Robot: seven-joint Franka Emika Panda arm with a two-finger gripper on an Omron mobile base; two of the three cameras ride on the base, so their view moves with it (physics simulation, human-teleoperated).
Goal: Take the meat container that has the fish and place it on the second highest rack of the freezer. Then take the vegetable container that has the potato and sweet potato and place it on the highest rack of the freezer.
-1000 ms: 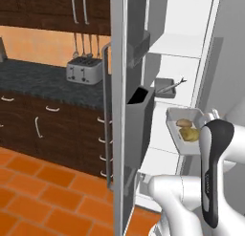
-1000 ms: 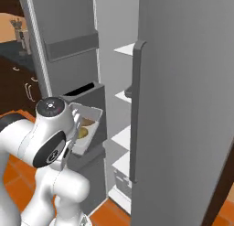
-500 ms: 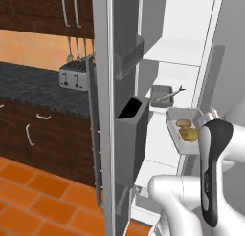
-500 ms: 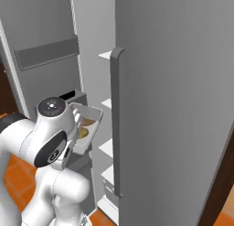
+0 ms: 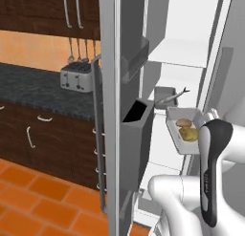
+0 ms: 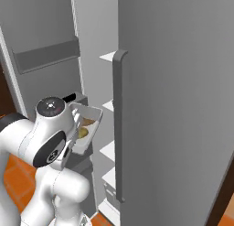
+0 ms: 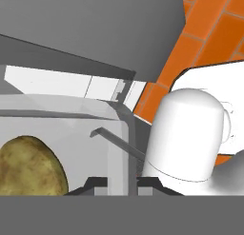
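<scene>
While gripper (image 7: 117,181) pinches rim, rectangular white vegetable container (image 5: 183,136) cradles lumpy brown potato (image 7: 29,165).

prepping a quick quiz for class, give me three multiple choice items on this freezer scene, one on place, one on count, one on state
1. Where is the fish tray?
A. on a freezer shelf
B. on the floor
C. on the counter

2. How many vegetables lie in the white tray near the arm?
A. none
B. two
C. five

3. How is the claw?
A. wide open, holding nothing
B. shut on the white tray's rim
C. shut on the toaster

Answers:
1 A, the left base view shows it on a shelf inside the open freezer, with the tail sticking out.
2 B, a potato and a sweet potato lie side by side in it.
3 B, in the hand view the dark tips pinch the tray wall, with the potato just inside.
</scene>
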